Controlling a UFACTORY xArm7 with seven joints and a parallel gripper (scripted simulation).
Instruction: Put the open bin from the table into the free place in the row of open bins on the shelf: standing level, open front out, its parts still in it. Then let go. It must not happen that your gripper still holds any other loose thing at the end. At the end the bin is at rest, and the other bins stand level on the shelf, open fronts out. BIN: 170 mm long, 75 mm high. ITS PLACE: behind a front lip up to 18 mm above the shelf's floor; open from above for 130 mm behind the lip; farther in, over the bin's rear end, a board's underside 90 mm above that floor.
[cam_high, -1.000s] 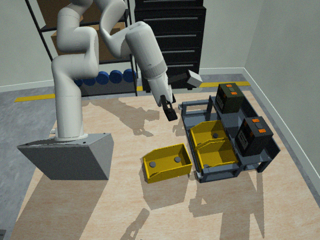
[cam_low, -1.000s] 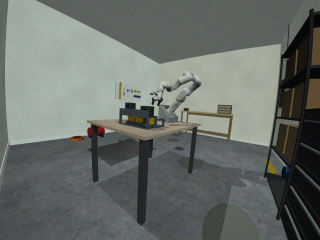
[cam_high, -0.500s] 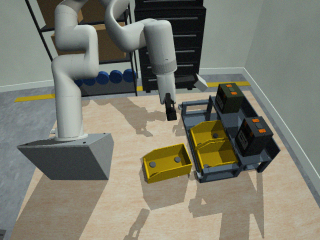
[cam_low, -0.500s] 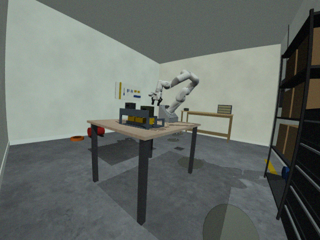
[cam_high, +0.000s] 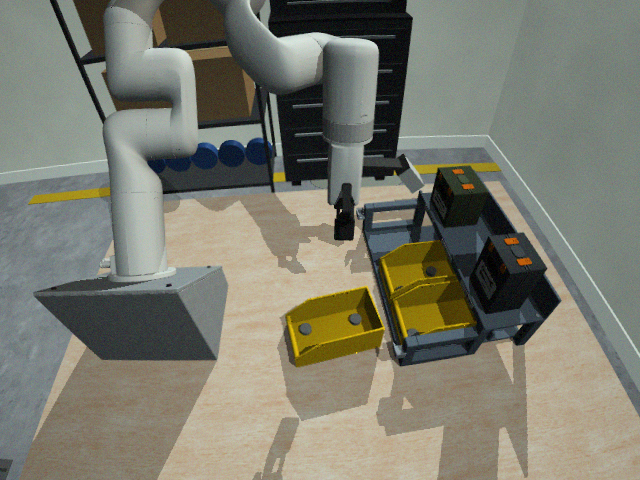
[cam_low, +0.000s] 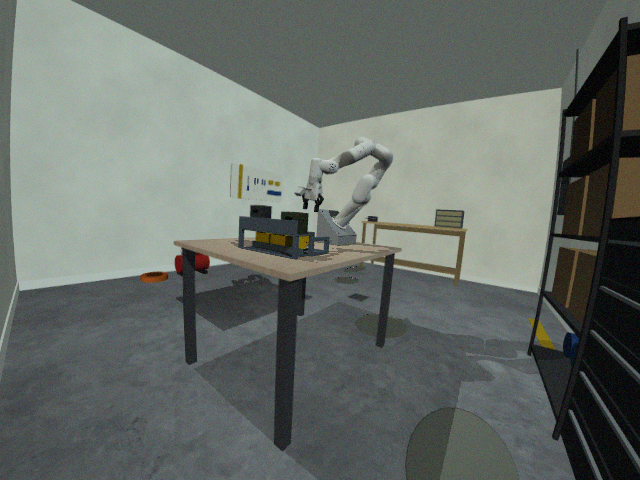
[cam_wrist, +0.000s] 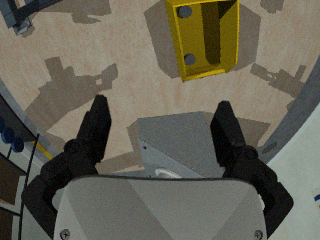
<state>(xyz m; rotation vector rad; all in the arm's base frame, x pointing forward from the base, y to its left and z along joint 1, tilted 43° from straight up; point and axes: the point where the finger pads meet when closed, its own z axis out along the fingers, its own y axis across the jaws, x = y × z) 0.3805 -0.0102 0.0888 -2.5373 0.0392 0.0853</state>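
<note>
The black two-fingered pincer (cam_high: 344, 227) (cam_low: 311, 202) (cam_wrist: 162, 110) hangs spread wide and released above the table, holding nothing, presumably to leave room for a descent over the load. The yellow open-fronted bin (cam_high: 336, 330) (cam_wrist: 225, 37) stands level on the pale wooden tabletop (cam_high: 232, 413) (cam_low: 289, 266) (cam_wrist: 135, 55), beside the slate-blue metal shelf (cam_high: 439, 341) (cam_low: 268, 224) (cam_wrist: 11, 17), with two grey round parts on its floor. Its low, sloped front points toward the robot's base, away from the shelf, matching the two yellow seated bins (cam_high: 413, 268) (cam_low: 262, 237); this orientation probably suits insertion rear end first. The free place lies at the row's far end in the top view. A level grip appears advisable, since tilting could spill the parts through the low front.
</note>
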